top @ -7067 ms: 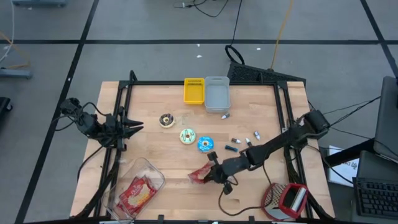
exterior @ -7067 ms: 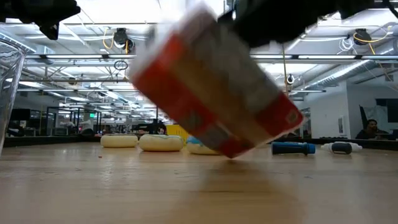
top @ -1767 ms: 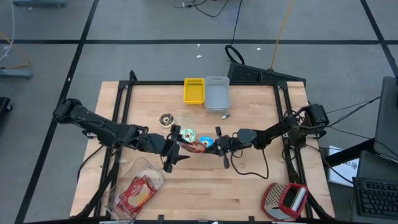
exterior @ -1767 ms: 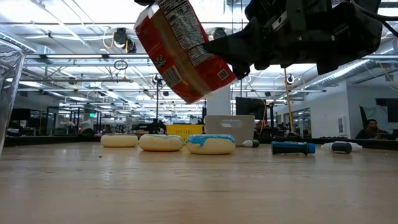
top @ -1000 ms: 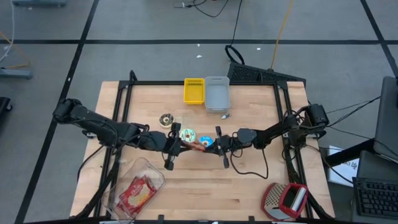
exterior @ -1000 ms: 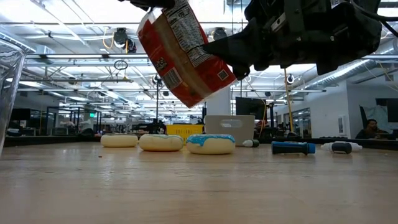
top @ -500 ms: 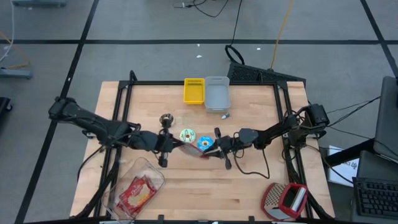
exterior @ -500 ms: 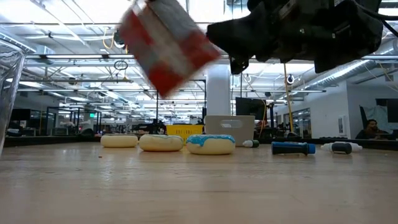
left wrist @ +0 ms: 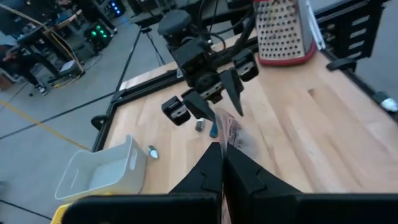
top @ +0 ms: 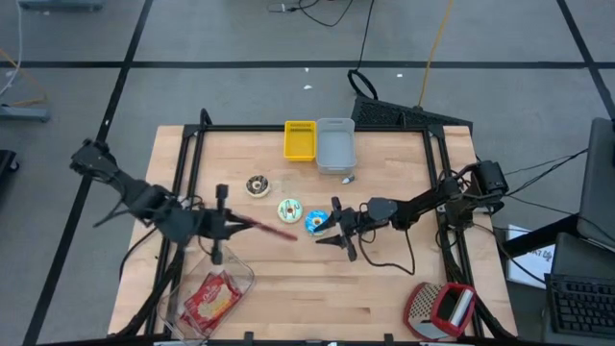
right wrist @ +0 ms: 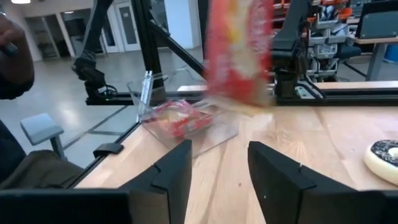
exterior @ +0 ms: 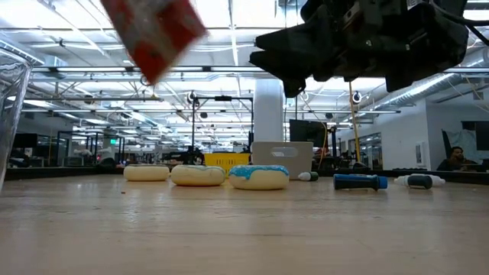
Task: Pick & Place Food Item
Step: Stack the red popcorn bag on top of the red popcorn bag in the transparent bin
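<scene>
A red food packet (top: 269,231) hangs above the table's middle, held by my left gripper (top: 235,224), which is shut on its left end. In the low view the packet (exterior: 153,34) shows blurred, high above the wood. My right gripper (top: 329,229) stands open just right of the packet's free end, touching nothing; its wrist view shows the packet (right wrist: 239,53) ahead of its parted fingers. A clear container (top: 216,286) at the near left rests on the table with another red packet inside. My left gripper pinches the packet between its two fingers (left wrist: 208,171); the packet's edge (left wrist: 229,134) sticks out ahead of the fingertips, seen edge-on. The fingers reach in nearly level from the table's left. The packet is lifted clear and points toward the right gripper.
Three doughnuts lie near the middle: brown (top: 257,185), green (top: 289,210), blue (top: 317,222). A yellow bin (top: 300,140) and a grey bin (top: 335,144) stand at the far edge. Small items lie at the right (top: 370,219), a red-handled grater (top: 442,308) at the near right.
My right gripper has opened and let go of the packet while staying in place. My left gripper, still shut on the packet, has drawn it toward the table's left edge and upward, away from the right gripper.
</scene>
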`<act>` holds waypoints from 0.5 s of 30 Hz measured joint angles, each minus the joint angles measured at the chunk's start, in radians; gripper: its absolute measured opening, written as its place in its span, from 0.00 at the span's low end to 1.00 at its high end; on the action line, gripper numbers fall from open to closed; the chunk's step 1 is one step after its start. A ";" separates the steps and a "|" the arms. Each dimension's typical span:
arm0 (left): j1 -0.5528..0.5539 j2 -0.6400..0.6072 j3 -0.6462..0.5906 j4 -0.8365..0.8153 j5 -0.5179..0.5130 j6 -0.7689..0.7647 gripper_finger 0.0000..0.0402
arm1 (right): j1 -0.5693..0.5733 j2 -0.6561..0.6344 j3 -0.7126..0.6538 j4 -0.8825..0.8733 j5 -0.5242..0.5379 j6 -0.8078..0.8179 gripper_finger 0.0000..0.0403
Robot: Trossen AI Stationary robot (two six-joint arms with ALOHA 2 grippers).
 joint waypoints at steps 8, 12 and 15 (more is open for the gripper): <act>-0.143 -0.034 0.016 -0.145 -0.059 -0.134 0.00 | 0.000 0.000 0.000 -0.008 0.000 0.000 0.36; -0.216 0.022 0.099 -0.306 -0.128 -0.263 0.00 | 0.000 0.000 0.000 -0.015 0.002 0.000 0.36; -0.260 0.088 0.170 -0.408 -0.164 -0.334 0.00 | 0.000 0.000 0.000 -0.016 0.003 0.000 0.36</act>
